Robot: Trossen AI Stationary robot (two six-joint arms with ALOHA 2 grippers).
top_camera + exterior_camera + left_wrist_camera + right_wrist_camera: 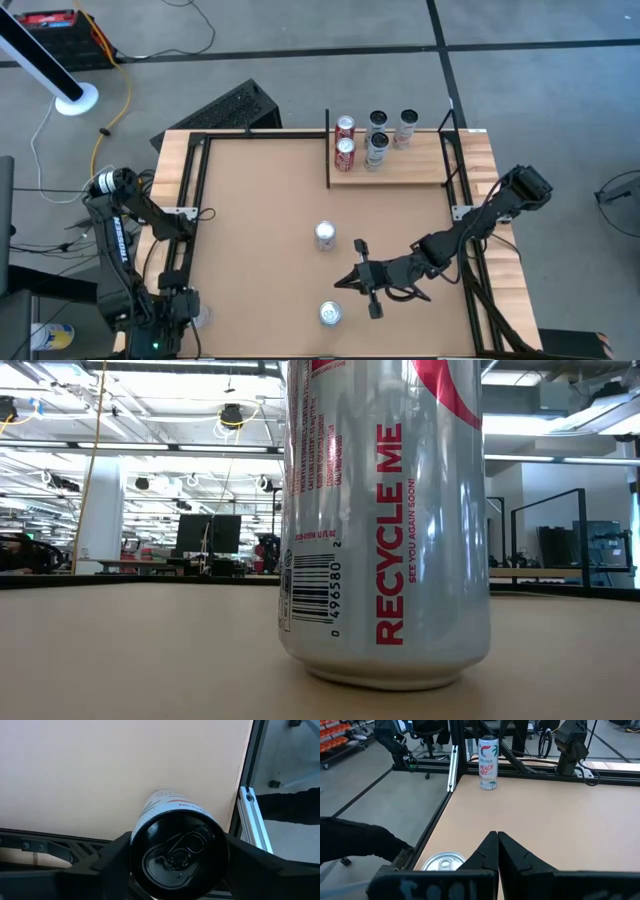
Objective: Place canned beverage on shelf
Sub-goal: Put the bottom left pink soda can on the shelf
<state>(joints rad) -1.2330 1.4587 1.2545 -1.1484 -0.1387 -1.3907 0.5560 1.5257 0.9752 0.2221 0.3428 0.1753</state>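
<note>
Can (177, 852) sits inside the left claw (188, 312) at the worktop's (260, 220) near-left corner; can't tell if it's clamped yet. Right claw (497, 839) is pinched closed, empty. Looks like the grab step. Next up: firm grip, then a short carry toward the middle-left of the table.

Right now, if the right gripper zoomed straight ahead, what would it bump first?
Probably the tall can at the far edge, though depth is unclear. The right gripper, shut, points almost at it; the nearer can sits aside.
</note>
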